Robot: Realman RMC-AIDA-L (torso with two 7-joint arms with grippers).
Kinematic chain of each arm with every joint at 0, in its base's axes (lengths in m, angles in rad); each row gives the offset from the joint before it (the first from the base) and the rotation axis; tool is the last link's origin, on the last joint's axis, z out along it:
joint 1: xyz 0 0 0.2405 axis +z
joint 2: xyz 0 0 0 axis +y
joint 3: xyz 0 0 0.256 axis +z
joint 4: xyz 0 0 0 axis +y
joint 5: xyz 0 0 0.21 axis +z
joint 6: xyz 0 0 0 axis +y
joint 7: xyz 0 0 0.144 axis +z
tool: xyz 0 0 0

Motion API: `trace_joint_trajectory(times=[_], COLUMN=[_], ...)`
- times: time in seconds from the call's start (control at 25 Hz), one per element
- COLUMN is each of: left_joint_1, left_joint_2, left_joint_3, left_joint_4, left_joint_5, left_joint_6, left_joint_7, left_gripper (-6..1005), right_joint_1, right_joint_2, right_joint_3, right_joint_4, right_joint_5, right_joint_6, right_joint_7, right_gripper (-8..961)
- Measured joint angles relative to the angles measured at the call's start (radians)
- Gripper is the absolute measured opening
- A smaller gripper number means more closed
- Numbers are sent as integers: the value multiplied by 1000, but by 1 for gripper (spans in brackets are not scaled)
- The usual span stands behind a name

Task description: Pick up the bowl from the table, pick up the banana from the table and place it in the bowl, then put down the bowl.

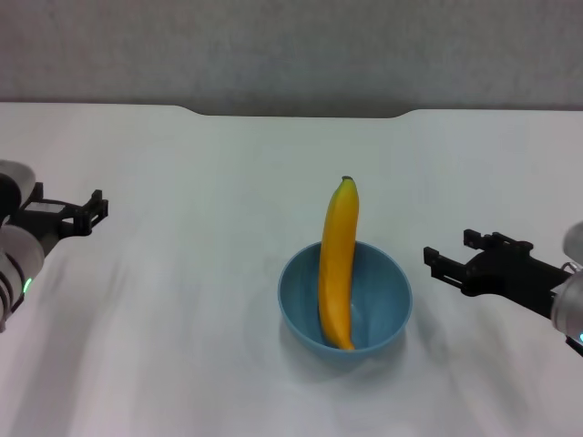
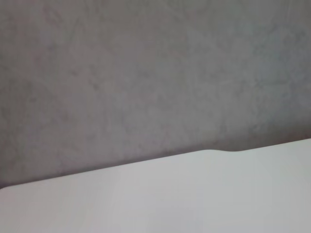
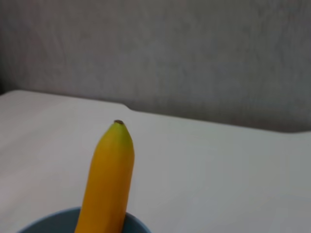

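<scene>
The light-blue bowl stands on the white table in the middle, a little toward the front. The yellow-orange banana lies in it, one end on the bowl's bottom, its dark tip leaning out over the far rim. My right gripper is open and empty, just right of the bowl and apart from it. My left gripper is open and empty at the far left. The right wrist view shows the banana rising out of the bowl's rim. The left wrist view shows only table and wall.
The table's far edge has a shallow notch in front of a grey wall. Bare white surface lies on all sides of the bowl.
</scene>
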Motion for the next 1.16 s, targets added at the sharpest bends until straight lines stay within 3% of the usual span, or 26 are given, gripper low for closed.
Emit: trace_joint_trajectory(times=[0.24,0.56,0.64,1.16], left_joint_1=[1,-3,-5,-24], left_joint_2=[-1,-3,-4,-3], left_joint_3=[-45,-103,-108,-130], left_joint_4=[44,103,123,199], left_joint_5=[0,-2,-7,-83], left_joint_6=[-98,-234,-263,-384], left_joint_7=[-75,-115,-115,-102], left_gripper=[831,831,831,831], right_joint_1=[-39,-25,-13,58], right_joint_2=[1,-1,-2,3], right_joint_3=[7,9,2,-11], right_joint_4=[-93,-374,-446,-575], right_joint_5=[354,796,849,863], right_joint_6=[59,366,425,453], right_joint_7=[-325,-689,-722,-771], right_gripper=[740,740,740,740])
